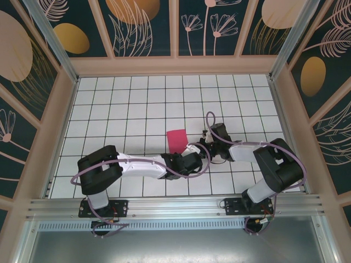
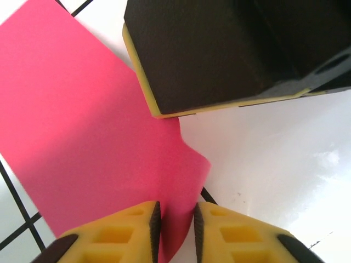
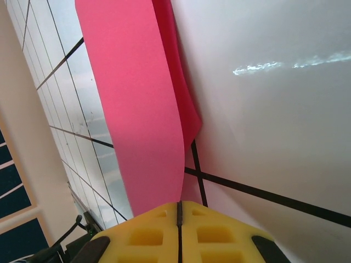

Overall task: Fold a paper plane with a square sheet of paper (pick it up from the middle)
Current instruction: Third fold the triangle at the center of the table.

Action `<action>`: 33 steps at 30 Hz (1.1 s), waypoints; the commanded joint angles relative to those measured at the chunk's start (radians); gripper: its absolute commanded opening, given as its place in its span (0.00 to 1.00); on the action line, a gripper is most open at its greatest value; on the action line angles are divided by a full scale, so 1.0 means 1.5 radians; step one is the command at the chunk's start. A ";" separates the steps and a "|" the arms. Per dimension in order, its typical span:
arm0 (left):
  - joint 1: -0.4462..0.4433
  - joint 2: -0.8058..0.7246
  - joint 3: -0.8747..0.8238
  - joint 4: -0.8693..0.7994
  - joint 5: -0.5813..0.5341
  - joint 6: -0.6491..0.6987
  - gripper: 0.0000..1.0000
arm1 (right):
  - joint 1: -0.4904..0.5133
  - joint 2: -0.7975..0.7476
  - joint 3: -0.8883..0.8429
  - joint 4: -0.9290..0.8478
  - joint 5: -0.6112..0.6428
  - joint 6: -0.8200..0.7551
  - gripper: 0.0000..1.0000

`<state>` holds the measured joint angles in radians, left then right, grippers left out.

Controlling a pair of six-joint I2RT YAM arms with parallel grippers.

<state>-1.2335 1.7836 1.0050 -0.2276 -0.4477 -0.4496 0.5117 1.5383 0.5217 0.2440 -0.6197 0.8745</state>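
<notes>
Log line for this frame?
sheet of paper: folded over | right gripper: shut on it | left gripper: jaws narrowly apart astride its edge

The sheet of paper (image 2: 82, 126) is running off the top and left edges of the left wrist view, a dark finger (image 2: 219, 55) of the right gripper (image 3: 179, 211) is covering one edge, and from above the left arm (image 1: 181, 161) is hiding its near corner.
</notes>
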 commanded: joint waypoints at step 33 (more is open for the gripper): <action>0.215 -0.196 -0.292 0.456 0.439 -0.152 0.00 | -0.017 -0.098 0.064 -0.146 0.076 -0.093 0.24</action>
<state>-0.9421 1.4864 0.5823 0.3553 0.0818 -0.6388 0.4900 1.3857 0.5903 0.0391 -0.5190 0.7563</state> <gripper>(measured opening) 0.069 0.253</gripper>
